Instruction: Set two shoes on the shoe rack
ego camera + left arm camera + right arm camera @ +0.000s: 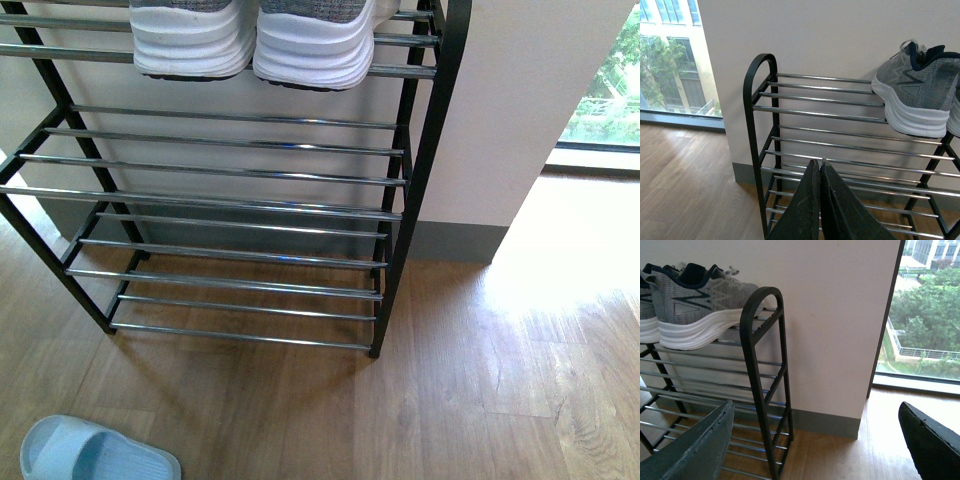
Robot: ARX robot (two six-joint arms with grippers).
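The shoe rack stands against the wall, black uprights with chrome bars. Two grey sneakers with white soles sit side by side on its upper shelf, heels toward me. One pale blue slide lies on the floor, in front of the rack's left end. Neither arm shows in the front view. My left gripper is shut on nothing, facing the rack's end, with a sneaker above it. My right gripper is open and empty by the rack's other upright, below a sneaker.
The white wall with a grey skirting board runs behind and to the right of the rack. A floor-level window is at the far right. Wood floor spreads in front and to the right.
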